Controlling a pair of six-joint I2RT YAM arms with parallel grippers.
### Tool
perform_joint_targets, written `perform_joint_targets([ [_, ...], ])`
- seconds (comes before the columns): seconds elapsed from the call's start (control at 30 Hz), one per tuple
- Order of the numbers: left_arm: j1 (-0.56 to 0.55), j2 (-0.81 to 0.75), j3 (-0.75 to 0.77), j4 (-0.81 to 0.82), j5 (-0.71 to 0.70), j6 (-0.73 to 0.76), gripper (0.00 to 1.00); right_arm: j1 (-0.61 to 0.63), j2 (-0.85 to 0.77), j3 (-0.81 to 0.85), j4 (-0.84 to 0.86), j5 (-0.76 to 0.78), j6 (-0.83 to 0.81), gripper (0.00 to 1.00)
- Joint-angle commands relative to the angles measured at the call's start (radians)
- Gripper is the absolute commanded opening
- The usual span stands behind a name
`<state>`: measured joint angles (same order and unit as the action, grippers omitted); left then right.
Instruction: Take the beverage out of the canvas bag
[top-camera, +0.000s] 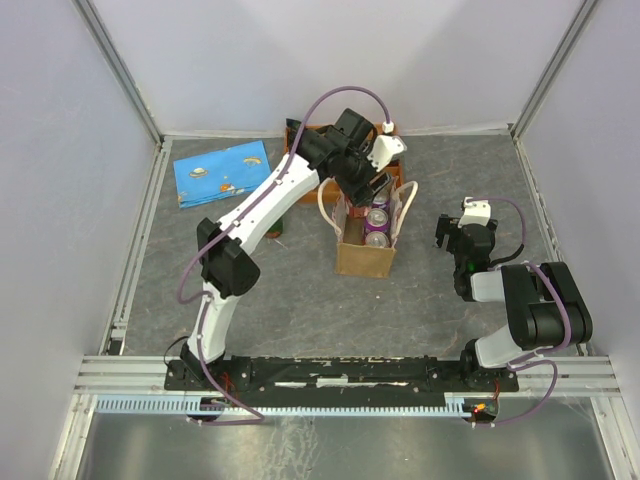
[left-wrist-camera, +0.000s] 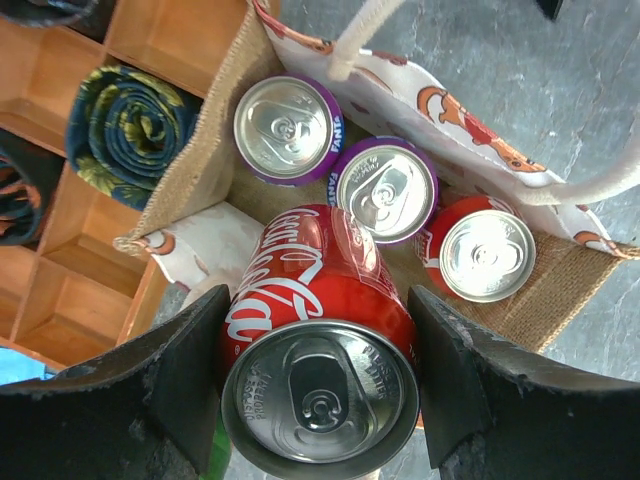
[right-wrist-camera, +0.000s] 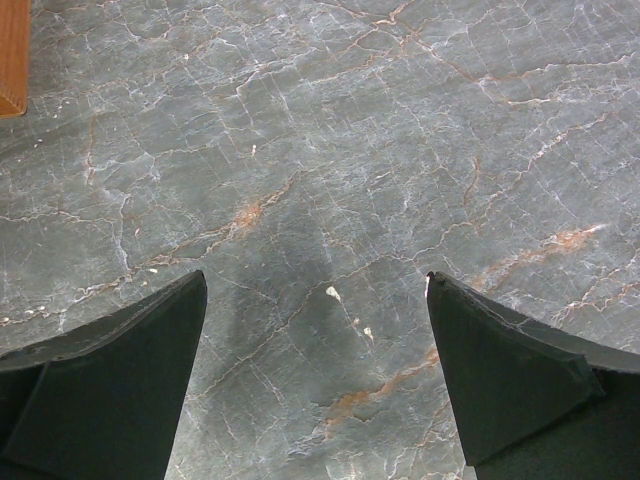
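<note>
The tan canvas bag (top-camera: 364, 256) stands open mid-table, with its burlap wall (left-wrist-camera: 188, 170) and cream handles in the left wrist view. My left gripper (left-wrist-camera: 318, 305) is shut on a red Coca-Cola can (left-wrist-camera: 305, 275) and holds it upright just above the bag's mouth; the gripper also shows in the top view (top-camera: 377, 188). Inside the bag stand two purple Fanta cans (left-wrist-camera: 287, 128) (left-wrist-camera: 385, 190) and another red can (left-wrist-camera: 485, 252). My right gripper (top-camera: 447, 236) is open and empty over bare table to the right of the bag; its fingers (right-wrist-camera: 120, 370) frame only the grey surface.
A wooden compartment tray (left-wrist-camera: 60, 270) with a rolled dark cloth (left-wrist-camera: 125, 130) stands right behind the bag. A blue patterned cloth (top-camera: 222, 172) lies at the back left. A dark green thing (top-camera: 283, 226) stands by the left arm. Walls enclose the table.
</note>
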<state>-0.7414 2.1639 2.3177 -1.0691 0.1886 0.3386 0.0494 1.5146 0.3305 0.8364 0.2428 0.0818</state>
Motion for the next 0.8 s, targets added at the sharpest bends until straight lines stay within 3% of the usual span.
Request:
perform_joint_targets([
  [0.0,-0.004,-0.142,0.093,0.058,-0.055,-0.06,0.03,-0.003,-0.012,0.028,0.029,-0.01,0.004,0.99],
  [0.43,0.014,-0.44,-0.214,0.488,-0.476,-0.062,0.03,-0.003,-0.012,0.028,0.029,-0.01,0.003,0.99],
  [0.77,0.17,-0.494,-0.417,0.516,-0.447,-0.191,0.03,-0.003,-0.013,0.028,0.029,-0.01,0.003,0.99],
])
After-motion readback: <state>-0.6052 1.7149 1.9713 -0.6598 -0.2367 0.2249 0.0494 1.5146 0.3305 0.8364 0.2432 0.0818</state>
